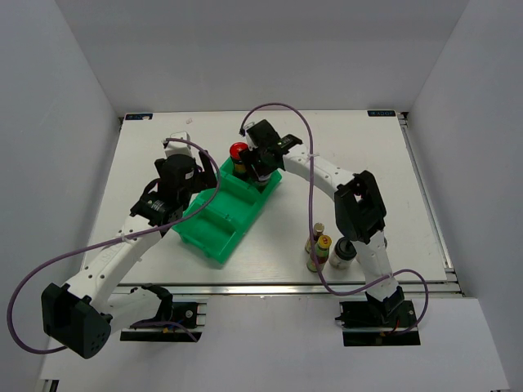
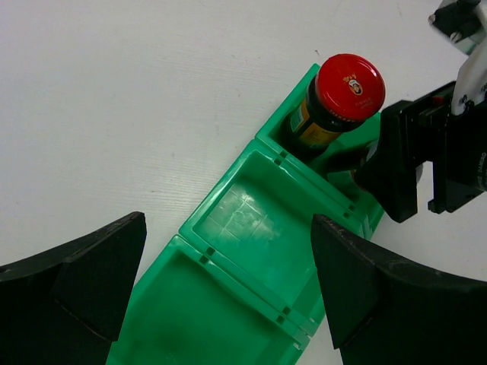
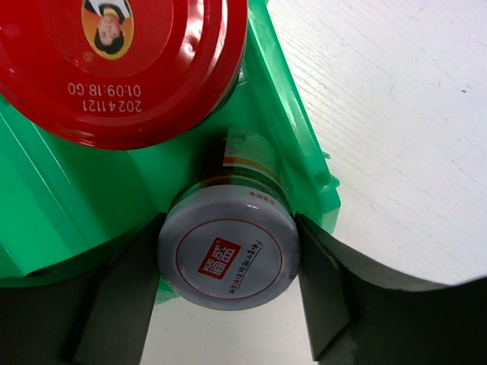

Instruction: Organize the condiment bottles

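The green bin (image 1: 219, 222) lies at the table's middle. A red-capped dark jar (image 1: 238, 150) stands in its far end compartment, also in the left wrist view (image 2: 350, 85) and the right wrist view (image 3: 122, 61). My right gripper (image 3: 228, 255) is opening around the silver-lidded jar (image 3: 228, 247), whose body reaches down into the same end compartment beside the red-capped jar. In the top view that gripper (image 1: 263, 167) hides the jar. My left gripper (image 2: 228, 224) is open and empty above the bin's middle compartments (image 2: 251, 220). Two slim bottles (image 1: 324, 247) and one black-lidded jar (image 1: 341, 254) stand near the right arm's base.
The bin's middle and near compartments hold nothing. The right arm's forearm (image 1: 359, 204) rises over the group of bottles at the near right. A purple cable (image 1: 309, 163) loops above the table. White walls close in the table's sides.
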### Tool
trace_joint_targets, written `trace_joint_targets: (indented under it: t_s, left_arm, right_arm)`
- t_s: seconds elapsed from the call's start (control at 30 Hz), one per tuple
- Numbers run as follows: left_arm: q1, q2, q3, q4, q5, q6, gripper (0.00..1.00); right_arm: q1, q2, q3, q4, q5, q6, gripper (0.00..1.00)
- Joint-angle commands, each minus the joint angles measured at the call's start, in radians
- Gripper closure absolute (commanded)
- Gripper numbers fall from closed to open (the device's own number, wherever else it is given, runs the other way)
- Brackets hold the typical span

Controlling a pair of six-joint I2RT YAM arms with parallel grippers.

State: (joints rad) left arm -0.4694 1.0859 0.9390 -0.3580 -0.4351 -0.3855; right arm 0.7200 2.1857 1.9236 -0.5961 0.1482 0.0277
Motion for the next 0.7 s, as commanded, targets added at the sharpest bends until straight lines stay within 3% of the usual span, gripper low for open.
trace_joint_targets:
  t_s: [0.0,0.1,0.33,0.43,0.53,0.57,0.67]
  left_arm:
    - [0.002,-0.024,-0.003,0.021,0.051,0.02,0.02]
    - [0.002,-0.034,-0.003,0.027,0.085,0.03,0.02]
    - [0.003,-0.049,0.017,0.01,0.131,0.045,0.02]
    - [0.002,-0.044,0.021,0.039,0.255,0.088,0.02]
    - [0.002,-0.012,0.017,0.103,0.445,0.124,0.02]
    - [0.0,0.006,0.023,0.106,0.595,0.135,0.02]
    - [-0.046,0.071,0.026,0.168,0.705,0.169,0.02]
  right_arm:
    - [-0.004,-0.026,0.09,0.048,-0.001,0.012,0.25]
    - [-0.004,-0.043,0.115,0.036,-0.004,0.012,0.11]
    - [-0.005,-0.153,0.115,0.015,0.013,-0.005,0.11]
    - [-0.02,-0.24,0.071,0.005,0.054,0.04,0.11]
    - [-0.075,-0.376,-0.084,0.041,0.082,0.132,0.11]
    - [-0.099,-0.414,-0.191,0.082,0.073,0.153,0.11]
    - [-0.218,-0.564,-0.346,0.131,-0.031,0.254,0.11]
